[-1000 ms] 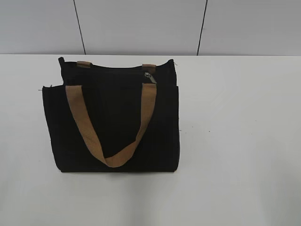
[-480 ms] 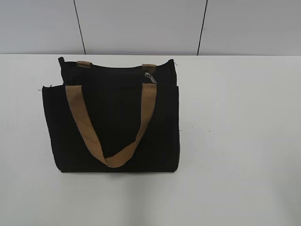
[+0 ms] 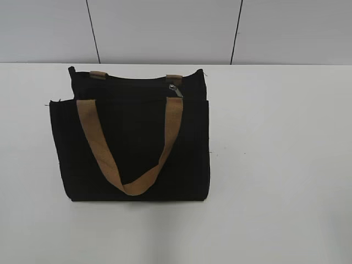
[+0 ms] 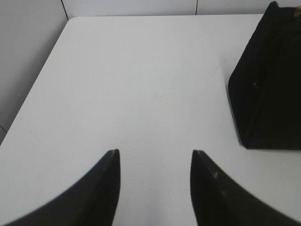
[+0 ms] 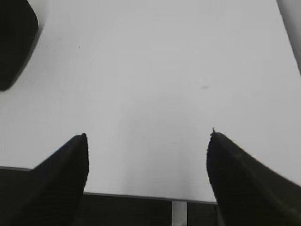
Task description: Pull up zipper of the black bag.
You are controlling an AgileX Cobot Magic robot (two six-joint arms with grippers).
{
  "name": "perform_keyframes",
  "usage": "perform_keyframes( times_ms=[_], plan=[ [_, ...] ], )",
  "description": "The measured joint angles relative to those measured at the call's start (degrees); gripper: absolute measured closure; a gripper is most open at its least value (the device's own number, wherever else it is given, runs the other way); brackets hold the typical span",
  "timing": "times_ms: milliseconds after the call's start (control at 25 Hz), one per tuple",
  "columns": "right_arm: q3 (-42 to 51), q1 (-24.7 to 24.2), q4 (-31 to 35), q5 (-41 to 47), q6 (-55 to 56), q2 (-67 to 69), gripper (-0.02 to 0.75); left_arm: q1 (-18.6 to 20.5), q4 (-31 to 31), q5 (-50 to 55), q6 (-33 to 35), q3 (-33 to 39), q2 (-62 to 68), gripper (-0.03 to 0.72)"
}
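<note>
1. The black bag (image 3: 132,140) is lying flat on the white table (image 3: 275,137), left of the middle in the exterior view, with its top edge pointing toward the far wall (image 3: 165,30).
2. The zipper (image 3: 137,80) is running along that far top edge, and its small silvery pull tab (image 3: 175,89) is sitting near the right end, just beside the right leg of the front tan handle (image 3: 129,151).
3. I am holding my left gripper (image 4: 155,157) over bare table with the jaws spread and nothing between them; the bag is showing at the right edge of the left wrist view, ahead and to the right, well apart from my fingertips.
4. I am holding my right gripper (image 5: 148,136) above the near edge of the table, jaws spread wider, gripping nothing; only a dark corner of the bag is peeking in at the top left of the right wrist view, well apart from me.
5. The exterior view is showing the whole bag, both handles and the pull tab, but neither of my grippers.
6. My wrist views are showing the jaws and only a side or corner of the bag; the zipper and tab are not showing in either.
</note>
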Motion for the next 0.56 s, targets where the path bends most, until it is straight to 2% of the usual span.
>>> perform_keyframes(
  times_ms=[560],
  plan=[
    [0.0,-0.07,0.0,-0.05,0.0,-1.64,0.144,0.0,0.0,0.0,0.0,0.07,0.0,0.329]
  ],
)
